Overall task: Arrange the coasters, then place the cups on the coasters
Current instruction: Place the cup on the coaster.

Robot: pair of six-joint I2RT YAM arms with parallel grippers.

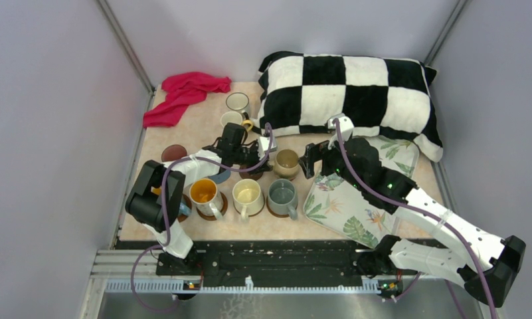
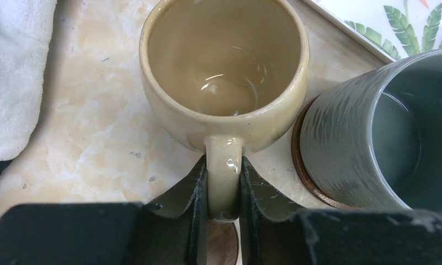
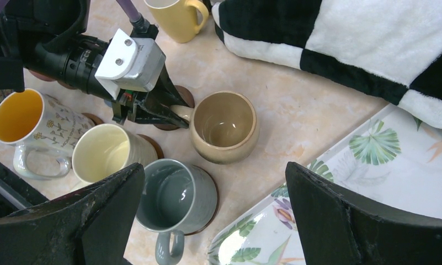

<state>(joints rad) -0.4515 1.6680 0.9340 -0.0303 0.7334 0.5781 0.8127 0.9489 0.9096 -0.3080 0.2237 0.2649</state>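
Checkered pillow [image 1: 349, 93] fills the far side. Leaf-print tray [image 1: 356, 199] lies to the right. Neither is my business.

Right gripper [image 1: 311, 161] hovers at the tray's left corner, jaws spread wide, holding nothing. I judge it is placed there to stay out of the left arm's way.

Left gripper [image 2: 224, 187] is clamped on the handle of the tan mug [image 2: 224, 66]. A handle grip holds the bowl upright and my fingers off its neighbours.

The mug is just beside the grey mug [image 2: 384, 127], which sits on its brown coaster [image 2: 297, 157]. I cannot tell whether the tan mug is lifted or resting.

Spare coaster [image 3: 184, 95] shows under my left fingers, next to the handle. The mug is beside it, not on it.
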